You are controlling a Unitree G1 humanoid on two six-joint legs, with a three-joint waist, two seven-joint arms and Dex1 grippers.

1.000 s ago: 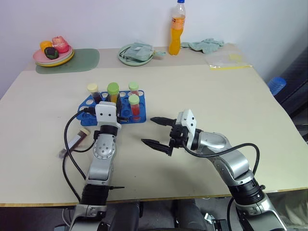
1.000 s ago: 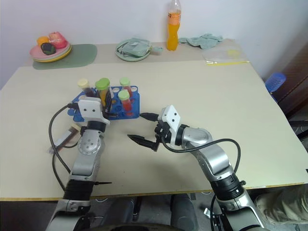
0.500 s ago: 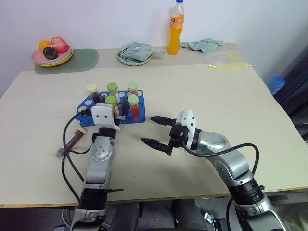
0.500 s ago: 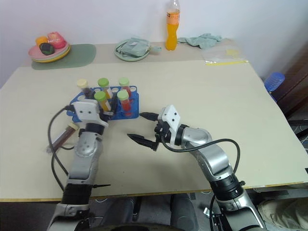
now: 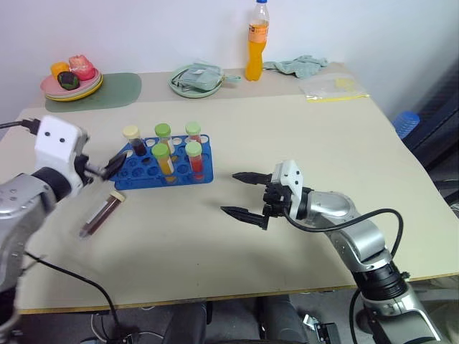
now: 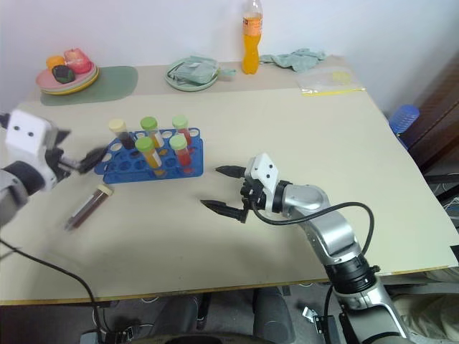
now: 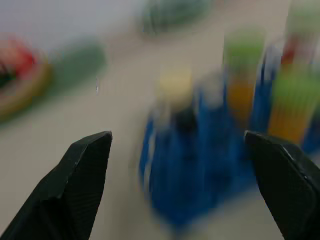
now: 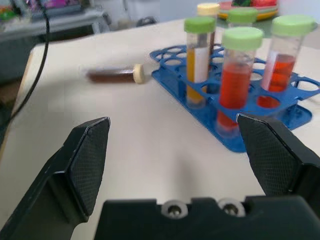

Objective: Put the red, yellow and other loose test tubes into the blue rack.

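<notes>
While both grippers hang above the table [image 5: 301,136], nothing is held in either. Nearest the camera, the right gripper [image 5: 243,193] is seen level over bare tabletop, its two black fingers spread wide and pointed toward the robot's left. The rack [image 5: 163,163] stands well apart from it, farther back and to the left, and is seen between its fingers in the right wrist view.

At the table's left edge, the left gripper [image 5: 107,163] is raised, its fingers spread wide with nothing between them, as the left wrist view shows. Its tips are seen just beside the rack's left end; whether they touch it cannot be told.

One loose tube [image 5: 101,213], dark red with a cream cap, is found lying on its side on the table, just in front of the rack's left end and below the left gripper, apart from both.

In the rack, five tubes stand upright: a cream-capped dark one [image 5: 133,140] at the left, then four green-capped ones, two holding orange-yellow liquid [image 5: 163,159] and two holding red [image 5: 194,158].

Farther back, a plate of fruit [image 5: 70,80], a green dish [image 5: 195,79], an orange bottle [image 5: 254,44] and a cloth [image 5: 295,64] are set along the far edge.
</notes>
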